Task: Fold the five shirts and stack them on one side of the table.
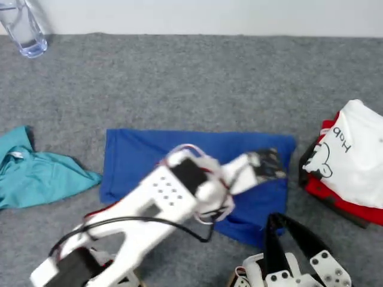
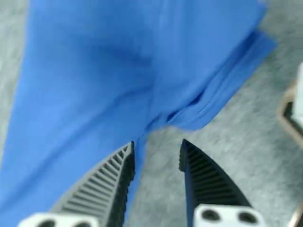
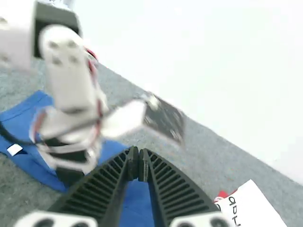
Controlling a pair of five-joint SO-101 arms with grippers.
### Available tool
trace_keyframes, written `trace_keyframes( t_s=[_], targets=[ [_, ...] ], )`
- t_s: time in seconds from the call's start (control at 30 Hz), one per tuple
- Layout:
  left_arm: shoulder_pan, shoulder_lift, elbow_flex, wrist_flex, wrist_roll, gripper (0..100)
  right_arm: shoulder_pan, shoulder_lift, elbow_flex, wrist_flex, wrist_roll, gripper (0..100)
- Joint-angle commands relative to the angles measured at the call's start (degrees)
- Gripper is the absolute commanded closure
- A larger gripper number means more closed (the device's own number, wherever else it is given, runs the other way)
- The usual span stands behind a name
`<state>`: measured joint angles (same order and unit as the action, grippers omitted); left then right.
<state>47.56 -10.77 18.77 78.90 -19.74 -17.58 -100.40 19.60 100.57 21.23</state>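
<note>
A blue shirt (image 1: 155,155) lies folded flat in the middle of the grey table. My left gripper (image 1: 270,164) hovers over its right end. In the left wrist view that gripper (image 2: 157,146) is open, with the folded edge of the blue shirt (image 2: 118,71) just past its fingertips and nothing between them. My right gripper (image 1: 275,220) is at the front edge, just off the blue shirt's near right corner. Its fingers (image 3: 138,153) are shut and empty. A crumpled teal shirt (image 1: 36,173) lies at the left. A white shirt (image 1: 359,149) tops a red one (image 1: 341,200) at the right.
A clear water bottle (image 1: 23,27) stands at the far left corner by the wall. The grey carpeted table (image 1: 197,84) runs bare behind the blue shirt. A dark garment edge shows under the red shirt. The left arm (image 3: 71,80) stands across the right wrist view.
</note>
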Motion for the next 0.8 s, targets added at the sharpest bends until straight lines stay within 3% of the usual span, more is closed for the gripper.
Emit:
trace_keyframes(
  t_s=[0.0,0.37,0.6,0.77],
  targets=[
    [5.01,6.51,-5.67,-2.81,0.62,84,-0.66,-0.13,-1.41,1.80,-0.62,98.7],
    [13.10,19.87,-6.46,-6.24,4.66,76,-0.66,-0.04,-1.14,1.80,-1.41,98.7],
    [12.84,26.20,-6.55,-11.87,4.66,77,-0.66,-0.04,-1.14,1.80,-3.52,98.7],
    [12.75,23.82,-6.55,-12.92,4.66,77,-0.66,-0.04,-1.14,1.80,-3.52,98.7]
  ],
)
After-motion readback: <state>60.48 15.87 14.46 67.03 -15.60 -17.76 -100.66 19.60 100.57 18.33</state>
